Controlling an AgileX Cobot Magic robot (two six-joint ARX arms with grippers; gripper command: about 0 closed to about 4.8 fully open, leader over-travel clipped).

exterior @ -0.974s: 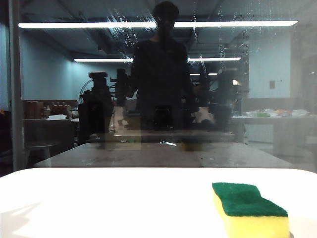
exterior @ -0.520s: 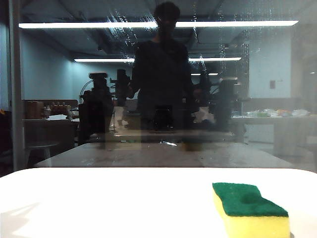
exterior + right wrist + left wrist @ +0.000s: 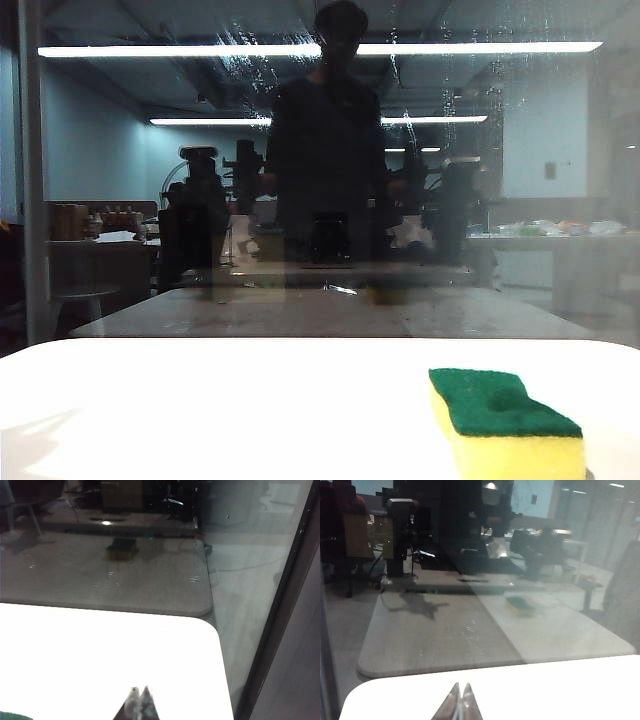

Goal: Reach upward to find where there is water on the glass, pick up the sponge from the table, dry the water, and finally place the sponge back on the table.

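- Sponge (image 3: 505, 422) untouched as yet: our left gripper (image 3: 459, 700) and right gripper (image 3: 138, 700) both have their fingertips pressed together, holding nothing, each well above the white table (image 3: 200, 410) near its edge by the glass (image 3: 120, 200).
- Inward from the right fingertips, a sliver of green at the corner of the right wrist view looks like the sponge, lying close beside that gripper.
- In the exterior view the sponge lies flat on the right part of the table, green scouring side up, yellow foam below. Its long axis runs from the glass back toward the camera, angling slightly rightward.
- Water (image 3: 245, 60) shows as whitish streaks and droplets high on the pane, near the reflected strip lights.
- We judge the first step is in hand: finding the wet patch up high. Next we would open the right fingers, straddle the sponge across its short width, then lift it to those streaks.
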